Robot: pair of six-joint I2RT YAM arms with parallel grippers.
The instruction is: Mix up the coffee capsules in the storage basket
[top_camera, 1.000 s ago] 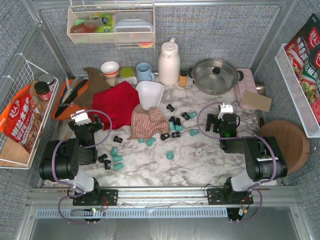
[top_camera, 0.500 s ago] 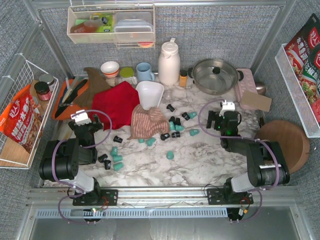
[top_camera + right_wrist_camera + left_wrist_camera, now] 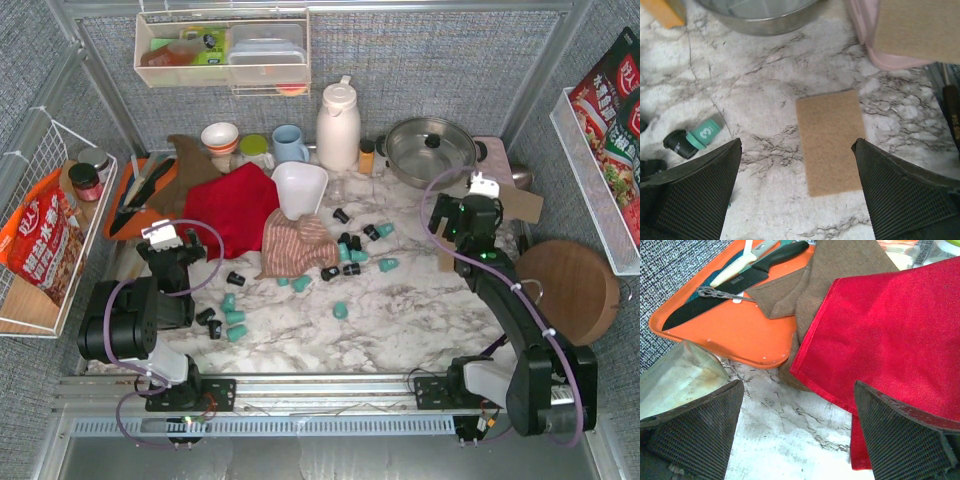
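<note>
Both wide and empty, left claw (image 3: 797, 392) near red cloth (image 3: 890, 330), right claw (image 3: 796, 150) above tan pad (image 3: 830, 142)

Top external: set high and behind, facing down; whole table (image 3: 420, 310) covered.
Left wrist: close, downward; orange tray (image 3: 735, 325) and red cloth (image 3: 890, 325) shared with top.
Right wrist: close, downward; steel pan (image 3: 760, 12) and coffee capsules (image 3: 704, 134) shared with top.

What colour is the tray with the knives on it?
Orange. The tray shows best in the left wrist view.
</note>
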